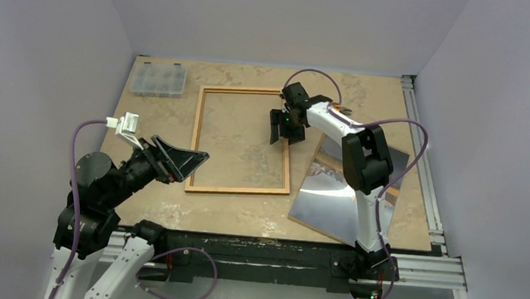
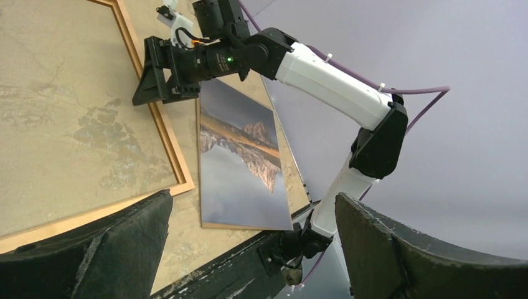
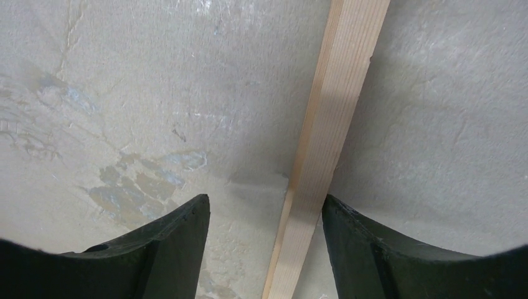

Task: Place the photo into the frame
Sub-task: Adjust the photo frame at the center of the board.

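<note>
The frame of light orange-brown wood lies flat mid-table, bare tabletop inside it. The photo, a mountain mirrored in a lake, lies face up to its right, partly under my right arm, with a thin brown edge under its near side. My right gripper is open and empty, straddling the frame's right rail just above it. That gripper has one fingertip on each side of the rail. My left gripper is open and empty beside the frame's near-left corner. The left wrist view shows the photo, the frame and the right gripper.
A clear plastic compartment box stands at the far left corner. Aluminium rails run along the table's right edge and a black bar along the near edge. Grey walls enclose the table on three sides.
</note>
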